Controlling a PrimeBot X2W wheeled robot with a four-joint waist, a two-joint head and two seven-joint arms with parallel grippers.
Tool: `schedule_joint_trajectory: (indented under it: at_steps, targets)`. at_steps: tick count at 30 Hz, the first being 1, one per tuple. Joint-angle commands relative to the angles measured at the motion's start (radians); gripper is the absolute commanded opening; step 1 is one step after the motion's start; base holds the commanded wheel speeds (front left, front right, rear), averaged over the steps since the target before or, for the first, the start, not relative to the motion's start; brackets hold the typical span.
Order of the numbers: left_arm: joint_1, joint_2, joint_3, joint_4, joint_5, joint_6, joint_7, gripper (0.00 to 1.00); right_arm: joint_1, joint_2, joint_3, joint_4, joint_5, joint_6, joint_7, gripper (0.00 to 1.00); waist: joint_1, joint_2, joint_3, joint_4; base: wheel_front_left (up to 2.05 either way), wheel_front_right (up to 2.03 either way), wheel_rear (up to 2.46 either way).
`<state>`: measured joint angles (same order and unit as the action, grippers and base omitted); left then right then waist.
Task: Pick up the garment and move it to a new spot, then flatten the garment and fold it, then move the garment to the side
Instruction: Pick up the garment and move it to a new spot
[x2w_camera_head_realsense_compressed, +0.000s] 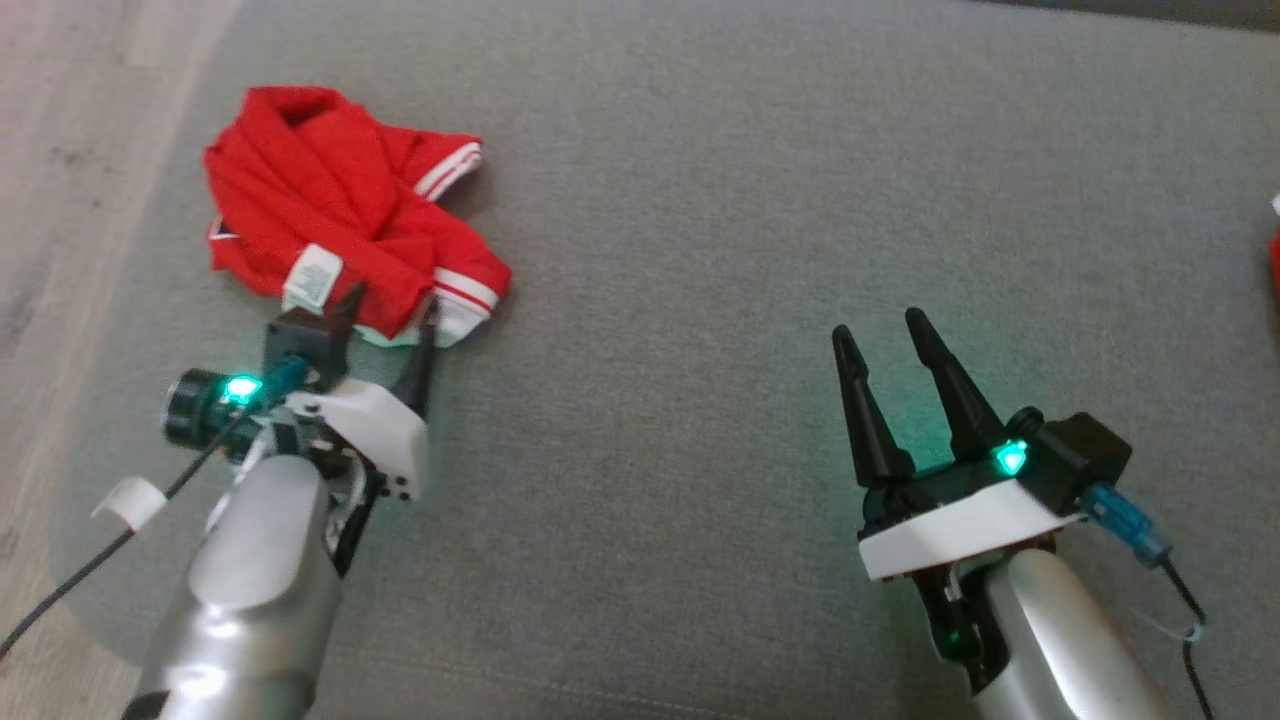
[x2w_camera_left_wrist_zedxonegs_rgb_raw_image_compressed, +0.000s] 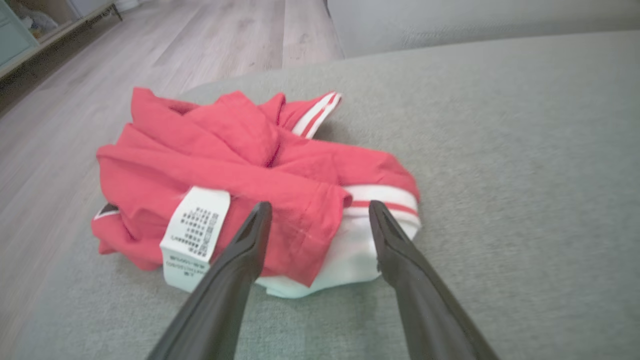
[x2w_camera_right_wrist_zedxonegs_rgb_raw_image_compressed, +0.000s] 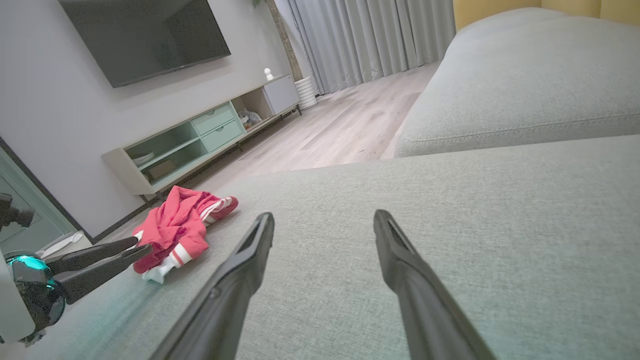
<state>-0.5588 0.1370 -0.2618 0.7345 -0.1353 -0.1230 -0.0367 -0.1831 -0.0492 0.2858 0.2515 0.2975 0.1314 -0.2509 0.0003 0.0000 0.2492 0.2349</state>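
The garment (x2w_camera_head_realsense_compressed: 330, 200) is a crumpled red piece with white striped trim and a white care label (x2w_camera_left_wrist_zedxonegs_rgb_raw_image_compressed: 197, 230). It lies near the far left corner of the grey sofa cushion (x2w_camera_head_realsense_compressed: 650, 250). My left gripper (x2w_camera_head_realsense_compressed: 392, 300) is open, its two dark fingers straddling the garment's (x2w_camera_left_wrist_zedxonegs_rgb_raw_image_compressed: 240, 165) near edge just above the white hem, with nothing gripped. In the left wrist view the left gripper (x2w_camera_left_wrist_zedxonegs_rgb_raw_image_compressed: 319, 205) has cloth between its tips. My right gripper (x2w_camera_head_realsense_compressed: 878, 324) stands open over bare cushion far to the right, and its wrist view shows the garment (x2w_camera_right_wrist_zedxonegs_rgb_raw_image_compressed: 175, 225) and the left gripper (x2w_camera_right_wrist_zedxonegs_rgb_raw_image_compressed: 137, 247) off to the left.
The cushion's left edge drops to a wooden floor (x2w_camera_head_realsense_compressed: 60, 150) just beyond the garment. A small red item (x2w_camera_head_realsense_compressed: 1275, 260) peeks in at the right border. A second sofa section (x2w_camera_right_wrist_zedxonegs_rgb_raw_image_compressed: 525, 90) and a low TV cabinet (x2w_camera_right_wrist_zedxonegs_rgb_raw_image_compressed: 200, 140) lie farther off.
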Motion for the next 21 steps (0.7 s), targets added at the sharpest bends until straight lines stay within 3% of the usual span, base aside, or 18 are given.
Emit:
schedule_joint_trajectory:
  at_steps: [1, 4, 5, 6, 15, 18, 20, 21]
  targets:
    - [-0.054, 0.045, 0.037, 0.012, -0.003, 0.015, -0.013, 1.00, -0.034, -0.001, 0.020, -0.039, -0.009, -0.001, -0.011, 1.00, -0.0003, 0.0000, 0.031, -0.025, 0.00, 0.00, 0.00]
    - [-0.085, 0.048, 0.049, 0.080, -0.008, 0.037, -0.037, 1.00, -0.039, -0.001, 0.017, -0.043, -0.012, -0.001, -0.011, 1.00, -0.0003, 0.0000, 0.045, -0.032, 0.00, 0.00, 0.00]
    - [-0.093, 0.047, 0.050, 0.097, -0.011, 0.038, -0.051, 0.16, -0.040, -0.001, 0.015, -0.042, -0.013, -0.001, -0.011, 1.00, -0.0003, 0.0000, 0.047, -0.034, 0.00, 0.00, 0.00]
    - [-0.100, 0.045, 0.053, 0.110, -0.016, 0.037, -0.068, 0.00, -0.040, -0.001, 0.014, -0.042, -0.014, -0.001, -0.011, 1.00, -0.0003, 0.0000, 0.048, -0.036, 0.00, 0.00, 0.00]
    - [-0.135, 0.034, 0.052, 0.131, -0.026, 0.036, -0.212, 0.00, -0.034, -0.001, 0.007, -0.023, -0.004, -0.001, -0.011, 1.00, -0.0003, 0.0000, -0.007, -0.038, 0.00, 0.00, 0.00]
    - [-0.129, 0.026, 0.062, 0.011, -0.026, 0.041, -0.224, 0.00, -0.029, -0.001, 0.009, -0.021, 0.006, -0.001, -0.011, 1.00, -0.0003, 0.0000, -0.044, -0.044, 0.00, 0.00, 0.00]
    - [-0.102, 0.022, 0.075, -0.131, -0.023, 0.042, -0.224, 0.00, -0.026, -0.001, 0.012, -0.021, 0.014, -0.001, -0.011, 1.00, -0.0003, 0.0000, -0.068, -0.055, 0.00, 0.00, 0.00]
    - [-0.065, 0.014, 0.088, -0.272, -0.018, 0.043, -0.225, 0.00, -0.022, -0.001, 0.015, -0.022, 0.023, -0.001, -0.011, 1.00, -0.0003, 0.0000, -0.090, -0.070, 0.00, 0.00, 0.00]
